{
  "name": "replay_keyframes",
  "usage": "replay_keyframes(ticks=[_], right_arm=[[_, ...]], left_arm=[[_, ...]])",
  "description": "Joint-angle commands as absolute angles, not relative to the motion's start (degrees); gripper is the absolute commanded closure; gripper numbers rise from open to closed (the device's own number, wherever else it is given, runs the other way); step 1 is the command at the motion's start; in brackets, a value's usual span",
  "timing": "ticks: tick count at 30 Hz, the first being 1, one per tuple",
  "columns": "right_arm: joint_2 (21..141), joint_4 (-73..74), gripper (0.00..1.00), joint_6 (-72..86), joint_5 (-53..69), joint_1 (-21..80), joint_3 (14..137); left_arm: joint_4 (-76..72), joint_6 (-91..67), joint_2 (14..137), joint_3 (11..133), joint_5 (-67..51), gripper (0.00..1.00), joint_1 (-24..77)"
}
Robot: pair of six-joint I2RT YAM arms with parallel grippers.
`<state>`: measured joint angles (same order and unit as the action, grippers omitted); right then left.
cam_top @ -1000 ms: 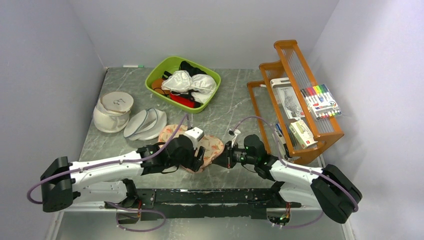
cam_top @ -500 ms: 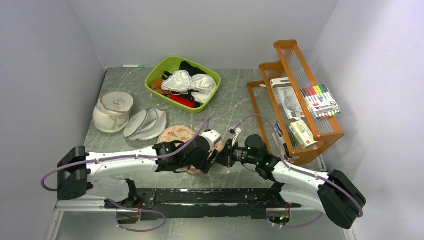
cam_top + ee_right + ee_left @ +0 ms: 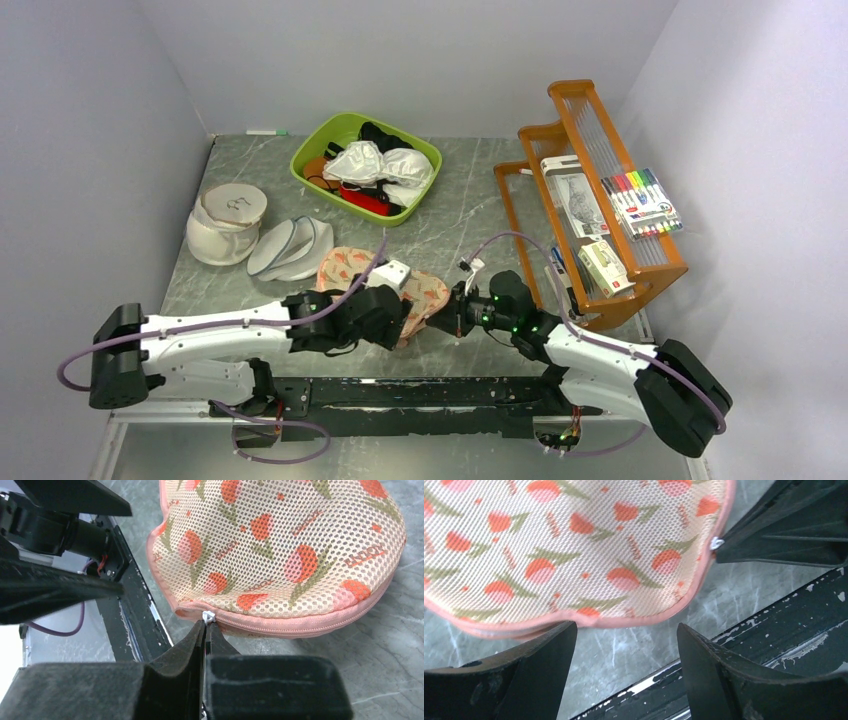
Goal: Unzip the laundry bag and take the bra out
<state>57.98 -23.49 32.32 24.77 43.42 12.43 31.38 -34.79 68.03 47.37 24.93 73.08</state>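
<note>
Left gripper [image 3: 625, 627] spread, holding nothing. Laundry bag [image 3: 428, 290] lies nearside of the green bin [image 3: 300, 170], right end held up, long axis left-right, edge just off the left tips. Right gripper [image 3: 206, 627] pinches the white zip pull [image 3: 207, 615]; it's the nearer arm. Mesh lettering unreadable. Bra not visible.

Grey marbled table [image 3: 470, 210] bearing the laundry bag [image 3: 428, 292], a green bin [image 3: 315, 140], white mesh bags [image 3: 292, 250], an orange rack [image 3: 572, 92].

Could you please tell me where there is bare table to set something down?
The table is bare between the green bin and the wooden rack, down to the laundry bag. Left arm and right arm crowd the near middle.
</note>
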Motion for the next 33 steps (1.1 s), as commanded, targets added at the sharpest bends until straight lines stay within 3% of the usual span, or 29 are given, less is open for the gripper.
replay_keyframes(ticks=[1, 7, 12, 21, 30, 33], right_arm=[[58.8, -23.5, 1.00, 30.7, 23.8, 43.6, 13.6], [58.9, -22.7, 1.00, 30.5, 24.2, 43.6, 14.4], [57.1, -21.8, 1.00, 30.6, 24.1, 43.6, 14.0], [55.2, -20.3, 1.00, 31.6, 23.9, 43.8, 14.1], [56.4, -20.0, 1.00, 31.0, 23.4, 43.8, 13.6], [57.4, -18.9, 1.00, 29.9, 22.9, 43.8, 14.5]], left_arm=[[38.7, -42.8, 63.3, 45.8, 30.4, 0.15, 73.3], [27.5, -35.4, 60.2, 44.8, 23.8, 0.16, 73.4], [20.5, -30.6, 68.0, 47.1, 18.0, 0.23, 73.4], [22.0, -27.4, 82.0, 53.4, 24.5, 0.36, 73.5], [18.8, -27.9, 81.2, 51.1, 23.2, 0.69, 73.5], [18.6, -27.5, 80.8, 50.7, 22.4, 0.75, 73.5]])
